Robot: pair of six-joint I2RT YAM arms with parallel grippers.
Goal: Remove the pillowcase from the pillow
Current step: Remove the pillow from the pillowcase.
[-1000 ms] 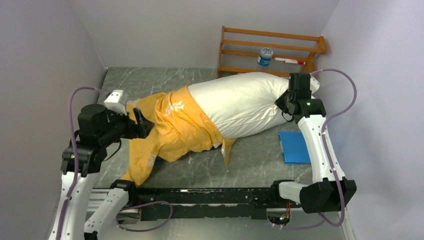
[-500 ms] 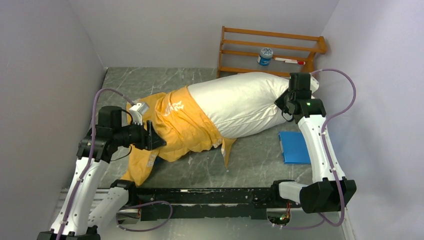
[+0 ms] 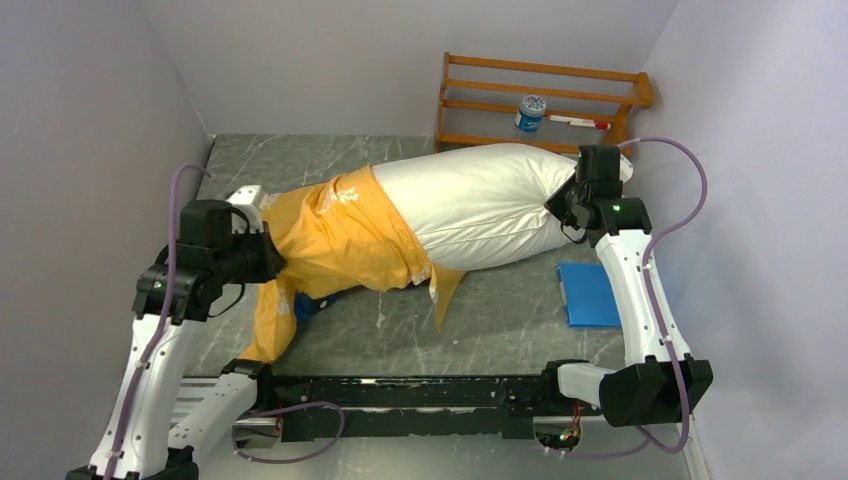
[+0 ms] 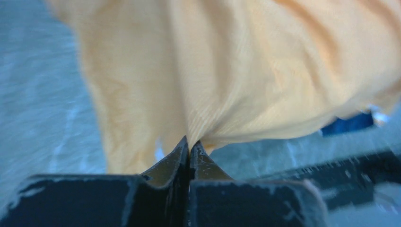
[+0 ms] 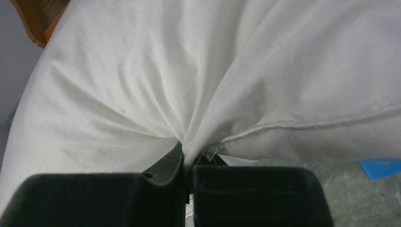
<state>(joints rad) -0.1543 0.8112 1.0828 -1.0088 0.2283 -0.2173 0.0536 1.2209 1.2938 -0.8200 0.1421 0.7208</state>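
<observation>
Top view: your pillow (image 3: 490, 205) lies across the table (image 3: 500, 320), yellow pillowcase (image 3: 340, 240) bunched over its left half. Left wrist: left gripper (image 4: 190, 144) is pinched tight on a pillowcase fold. Right wrist: right gripper (image 5: 187, 151) is clamped on the pillow's white end fabric

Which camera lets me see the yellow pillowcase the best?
The top camera. It shows the whole pillowcase, bunched over one end of the pillow. The left wrist camera sees only a blurry yellow fold pinched in the left hand. The right wrist camera shows none of it, just white pillow.
</observation>
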